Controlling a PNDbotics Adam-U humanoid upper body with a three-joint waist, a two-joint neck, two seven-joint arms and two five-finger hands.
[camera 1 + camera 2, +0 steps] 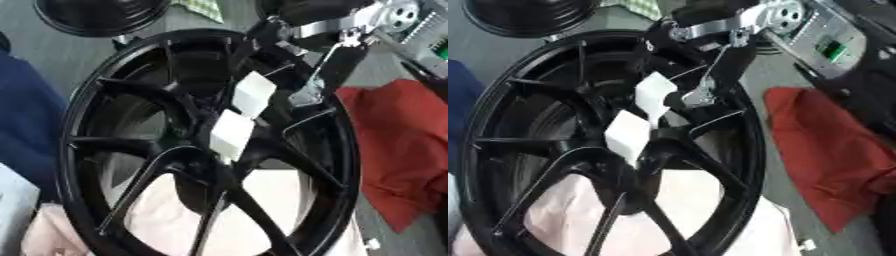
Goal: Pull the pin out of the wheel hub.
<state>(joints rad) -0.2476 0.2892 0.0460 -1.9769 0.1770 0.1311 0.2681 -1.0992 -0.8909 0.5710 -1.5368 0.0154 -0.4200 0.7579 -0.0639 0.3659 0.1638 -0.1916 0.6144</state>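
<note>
Black spoked wheel (210,150) fills the view, with the robot's right hand (302,75) reaching in from 1 o'clock.
White fingertips (254,92) sit at the hub (219,125) (centre); hand closure and the pin cannot be made out. Red cloth (398,145) lies at 3 o'clock.

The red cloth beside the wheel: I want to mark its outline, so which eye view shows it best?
The right eye view: the red cloth shows nearly whole there, right of the black wheel. In the left eye view, the picture's right edge cuts it off.
</note>
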